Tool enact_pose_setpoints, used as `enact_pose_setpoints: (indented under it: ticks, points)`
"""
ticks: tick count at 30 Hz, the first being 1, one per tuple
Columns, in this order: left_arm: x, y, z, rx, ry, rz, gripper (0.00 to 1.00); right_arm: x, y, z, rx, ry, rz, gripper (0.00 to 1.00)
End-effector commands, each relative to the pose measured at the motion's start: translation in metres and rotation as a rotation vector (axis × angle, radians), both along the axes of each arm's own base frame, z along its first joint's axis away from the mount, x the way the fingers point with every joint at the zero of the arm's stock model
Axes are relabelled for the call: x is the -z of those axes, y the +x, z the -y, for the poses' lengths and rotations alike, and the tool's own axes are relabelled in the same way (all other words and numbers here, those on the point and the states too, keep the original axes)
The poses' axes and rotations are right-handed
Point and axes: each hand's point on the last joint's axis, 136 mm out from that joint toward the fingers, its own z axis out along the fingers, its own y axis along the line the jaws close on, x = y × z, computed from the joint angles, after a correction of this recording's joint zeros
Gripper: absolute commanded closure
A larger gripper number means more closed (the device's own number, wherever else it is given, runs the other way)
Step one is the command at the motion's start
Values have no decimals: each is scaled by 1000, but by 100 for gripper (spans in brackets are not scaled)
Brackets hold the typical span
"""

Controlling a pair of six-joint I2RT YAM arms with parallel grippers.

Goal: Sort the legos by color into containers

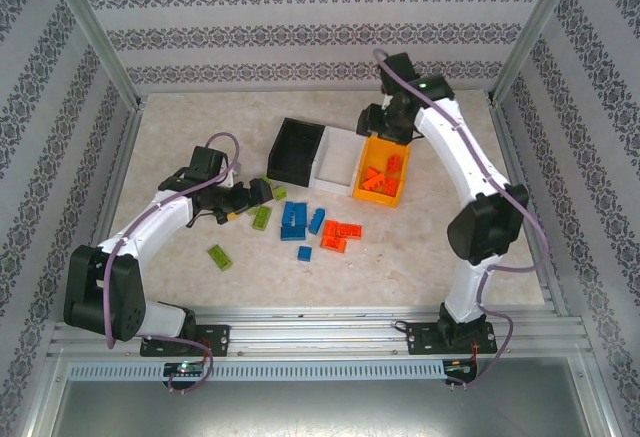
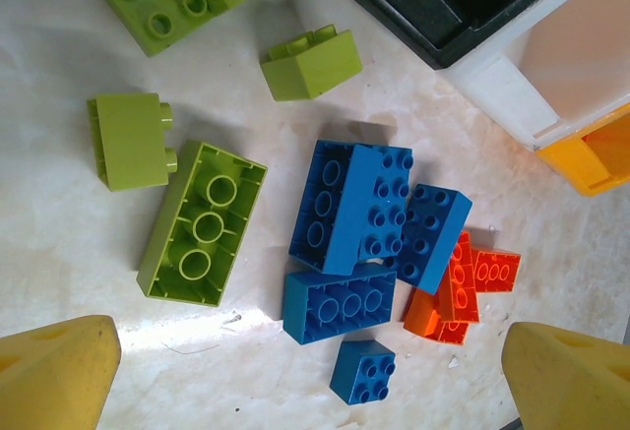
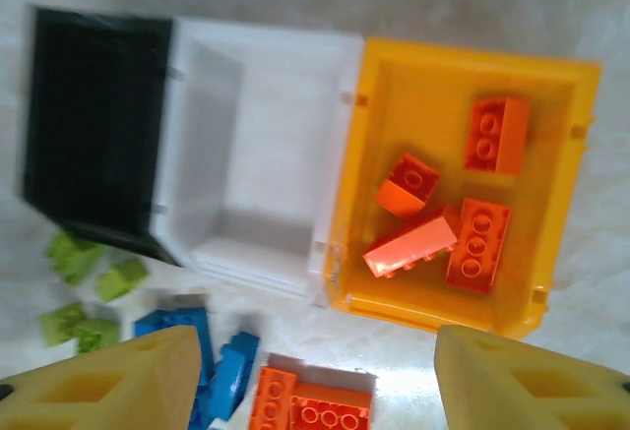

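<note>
Right gripper (image 3: 315,391) released over orange-yellow bin (image 3: 472,61), orange legos (image 3: 479,243) inside; left gripper (image 2: 315,381) spread over green legos (image 2: 359,204)

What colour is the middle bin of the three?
The middle bin is white, clearest from the right wrist view.

Left gripper (image 1: 262,193) reaches low at centre-left of the overhead frame, jaws spread wide; right gripper (image 1: 386,129) hangs upper centre-right, jaws also apart.

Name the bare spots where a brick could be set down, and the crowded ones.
Free: the white bin and black bin, both empty, and the table behind the black bin. Crowded: the strip in front of the bins, with green bricks, blue bricks and orange bricks close together. The orange-yellow bin holds several bricks.
</note>
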Motion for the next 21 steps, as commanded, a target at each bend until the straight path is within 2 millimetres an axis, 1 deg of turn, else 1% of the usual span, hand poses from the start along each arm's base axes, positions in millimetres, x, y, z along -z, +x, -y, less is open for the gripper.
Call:
enact_pose_setpoints:
  ticks: [1,3,6,9,12,15,16,21]
  points:
    - [-5,6,1,-7,-26,22,0,-33,-26,6,0,-8,12,27]
    - [-7,8,1,-16,-31,21,0,-41,-34,4,-9,6,13,25]
    - [-11,11,-1,-38,-30,30,0,-44,-44,0,-32,23,3,24]
    - [-13,10,-5,-67,-12,25,0,-42,-50,-6,-67,41,-15,24]
    - [-16,2,-13,-116,17,-3,0,-35,-55,-13,-107,49,-48,23]
    - [-21,-10,-21,-134,66,-34,1,-22,-60,-22,-156,48,-72,23]
    - [-21,-17,-25,-138,94,-61,1,-14,-62,-24,-165,47,-89,23]
    - [-19,-50,-44,-174,197,-166,0,29,-77,-52,-201,153,-171,23]
